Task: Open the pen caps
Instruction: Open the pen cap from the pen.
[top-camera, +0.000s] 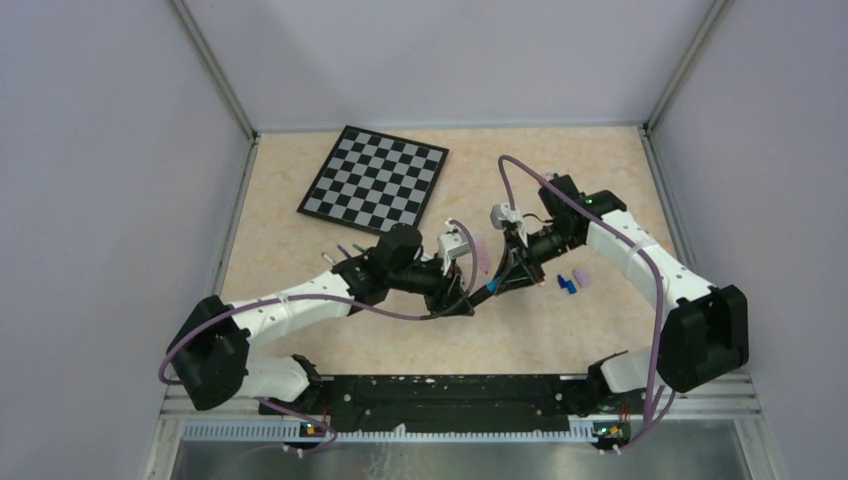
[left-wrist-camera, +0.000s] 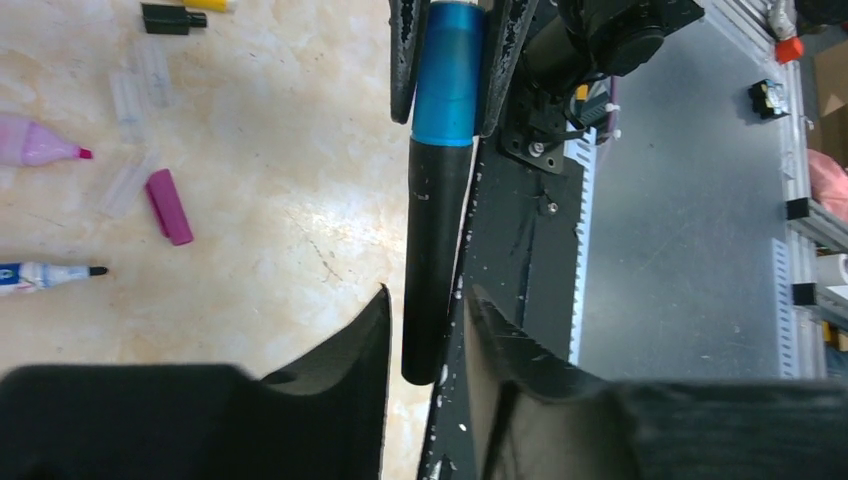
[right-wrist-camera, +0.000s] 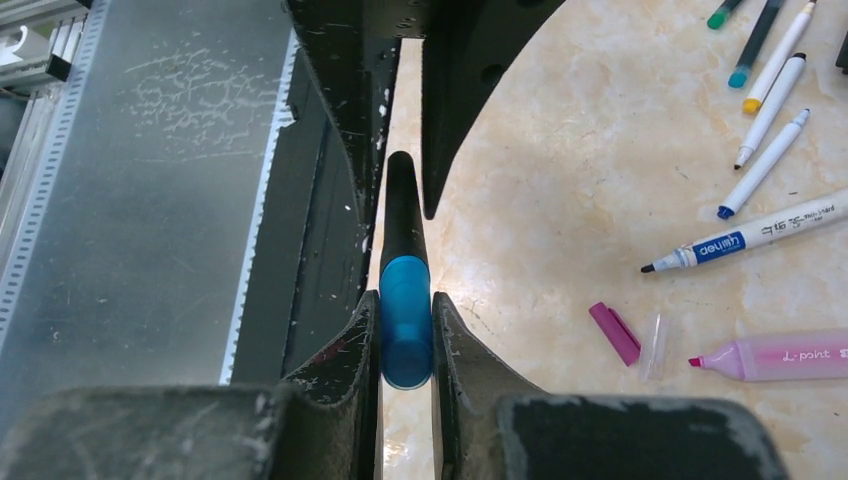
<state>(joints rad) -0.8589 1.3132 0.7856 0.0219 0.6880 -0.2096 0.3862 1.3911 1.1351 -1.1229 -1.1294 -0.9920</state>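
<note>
The right pincer (right-wrist-camera: 405, 300) was clamped on the blue cap (right-wrist-camera: 405, 325), the black pen (right-wrist-camera: 402, 215) extending toward 12 o'clock into the left pincer (left-wrist-camera: 428, 295), grip state undeterminable.

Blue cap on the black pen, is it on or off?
On: the blue cap sits flush against the black pen, with no gap or tip showing.

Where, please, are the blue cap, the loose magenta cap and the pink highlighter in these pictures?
blue cap (right-wrist-camera: 405, 318): right wrist view, middle of the cap.
loose magenta cap (right-wrist-camera: 614, 333): right wrist view, its middle.
pink highlighter (right-wrist-camera: 790, 355): right wrist view, on its barrel.
</note>
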